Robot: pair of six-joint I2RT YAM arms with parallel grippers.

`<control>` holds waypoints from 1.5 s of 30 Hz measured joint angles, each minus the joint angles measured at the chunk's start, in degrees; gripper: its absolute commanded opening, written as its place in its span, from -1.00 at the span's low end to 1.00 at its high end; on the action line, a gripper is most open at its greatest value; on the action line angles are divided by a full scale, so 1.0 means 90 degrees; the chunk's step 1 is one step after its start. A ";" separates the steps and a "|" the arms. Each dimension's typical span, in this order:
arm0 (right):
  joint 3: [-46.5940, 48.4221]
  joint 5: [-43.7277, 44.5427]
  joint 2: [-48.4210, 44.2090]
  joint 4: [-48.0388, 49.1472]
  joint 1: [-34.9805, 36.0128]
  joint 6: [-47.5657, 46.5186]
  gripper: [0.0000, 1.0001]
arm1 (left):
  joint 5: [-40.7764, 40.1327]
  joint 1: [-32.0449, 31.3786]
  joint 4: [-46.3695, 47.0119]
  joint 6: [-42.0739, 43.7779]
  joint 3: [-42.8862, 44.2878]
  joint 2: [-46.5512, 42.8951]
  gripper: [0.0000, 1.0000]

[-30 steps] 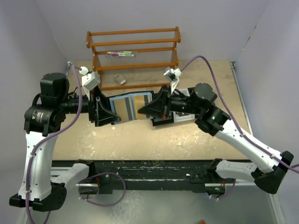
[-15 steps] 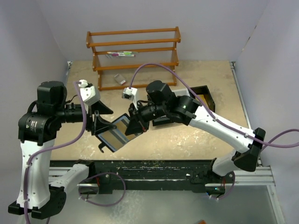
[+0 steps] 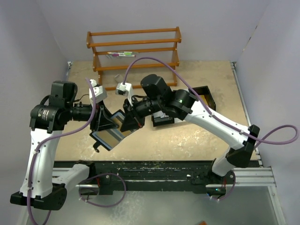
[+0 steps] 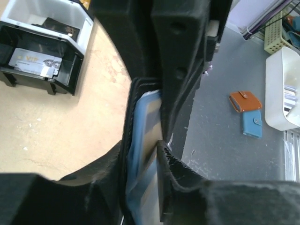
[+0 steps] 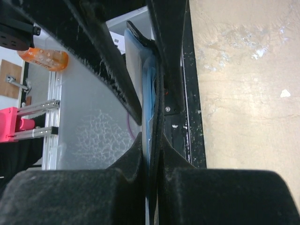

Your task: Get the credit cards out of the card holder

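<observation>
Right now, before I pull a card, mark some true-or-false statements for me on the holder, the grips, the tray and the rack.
1. The card holder is held up between the left gripper and the right gripper. True.
2. The card holder is folded shut. False: it is open, with its blue-grey lining showing.
3. The right gripper is open, clear of the holder. False: it is shut on the holder's edge.
4. The wooden rack stands at the back of the table with pens on a shelf. True.
5. The tray is empty. False: a pale card lies in a black compartment.
</observation>
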 measured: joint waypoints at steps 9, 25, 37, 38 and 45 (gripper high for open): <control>0.0381 -0.0124 0.0389 -0.0121 -0.0063 -0.0095 0.07 | 0.0559 0.0007 -0.0311 -0.0012 -0.0056 0.0500 -1.00; -0.5083 0.0753 -0.2747 0.8157 -0.0877 0.3674 0.38 | 0.1115 0.0010 0.5098 -0.5450 -0.0673 -0.0583 -1.00; -0.4879 0.1163 -0.2266 0.9129 -0.0423 0.4136 -1.00 | 0.1234 0.0015 0.6127 -0.6448 -0.0865 -0.0673 0.21; -0.4733 0.1141 -0.2271 0.8816 -0.0430 0.4082 -1.00 | 0.1290 0.0012 0.5795 -0.6217 -0.0741 -0.0624 0.33; -0.2407 0.0447 -0.2001 0.4758 -0.0452 0.2470 -1.00 | 0.0988 0.0010 0.2229 -0.2501 0.0680 -0.0119 0.44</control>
